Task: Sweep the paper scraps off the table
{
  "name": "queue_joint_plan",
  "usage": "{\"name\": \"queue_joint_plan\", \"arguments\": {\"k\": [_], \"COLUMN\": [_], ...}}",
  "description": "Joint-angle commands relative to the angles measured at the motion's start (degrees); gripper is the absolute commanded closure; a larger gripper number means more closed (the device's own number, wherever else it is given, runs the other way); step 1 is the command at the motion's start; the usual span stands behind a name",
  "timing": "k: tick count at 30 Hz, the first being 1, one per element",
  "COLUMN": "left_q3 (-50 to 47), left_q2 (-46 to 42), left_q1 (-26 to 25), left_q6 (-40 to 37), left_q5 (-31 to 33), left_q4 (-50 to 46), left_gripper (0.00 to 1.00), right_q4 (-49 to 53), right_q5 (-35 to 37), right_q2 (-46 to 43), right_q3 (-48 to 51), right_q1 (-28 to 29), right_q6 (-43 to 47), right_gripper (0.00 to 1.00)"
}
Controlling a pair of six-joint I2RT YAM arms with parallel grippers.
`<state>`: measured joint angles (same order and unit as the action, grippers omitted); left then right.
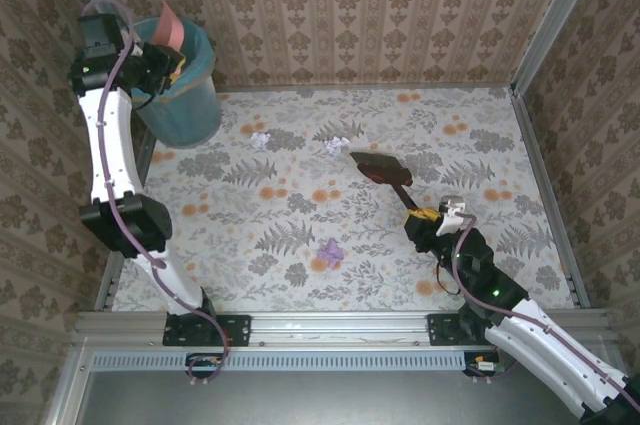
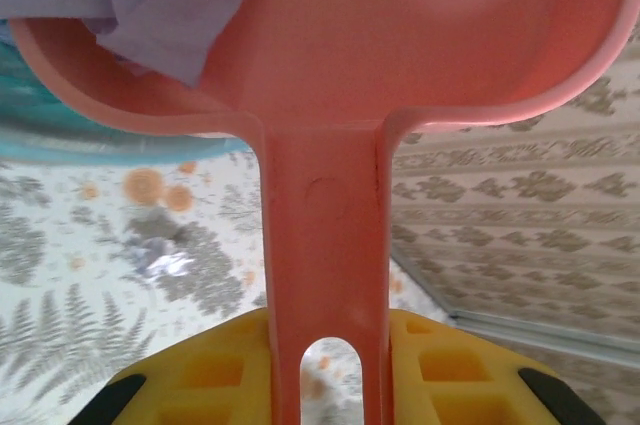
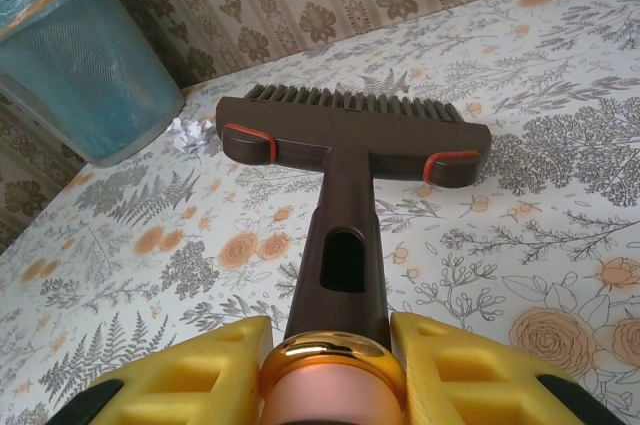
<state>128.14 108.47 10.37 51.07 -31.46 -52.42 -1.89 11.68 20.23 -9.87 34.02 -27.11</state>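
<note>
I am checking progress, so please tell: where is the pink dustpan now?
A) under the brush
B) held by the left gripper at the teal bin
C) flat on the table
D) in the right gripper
B: the left gripper holds the pink dustpan at the rim of the teal bin.

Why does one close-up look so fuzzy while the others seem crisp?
Left wrist view: the pink dustpan sits very close to the lens, so it and the lilac scrap in it look soft. Right wrist view: the brush is sharp. Top view: even light, faint shadows on the table.
</note>
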Motion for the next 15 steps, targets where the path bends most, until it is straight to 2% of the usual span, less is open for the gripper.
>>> {"name": "queue_joint_plan", "arguments": {"k": [1,10,15], "left_q3": [5.05,3.76,-4.24], "left_q2": [2.11,6.15,3.19], "left_q1": [1.23,1.76,1.75], "left_q6": [6.52,14.67,21.04], "left_q5": [-7.9,-13.23,-13.94], "left_q4": [6.44,16.71,28.19], "left_gripper": [1.0,1.0,1.0], "right_q4": [-1.75,-1.73,-1.3], "right_q5": [1.57,2.03,2.62], "right_q2": [-1.03,-0.98,-1.07], "right_q3": [0.03,0.03,-0.15], "right_q1": [0.35,0.35,0.41], "right_q6": [1.66,1.98,2.29], "right_gripper": [1.0,1.0,1.0]}}
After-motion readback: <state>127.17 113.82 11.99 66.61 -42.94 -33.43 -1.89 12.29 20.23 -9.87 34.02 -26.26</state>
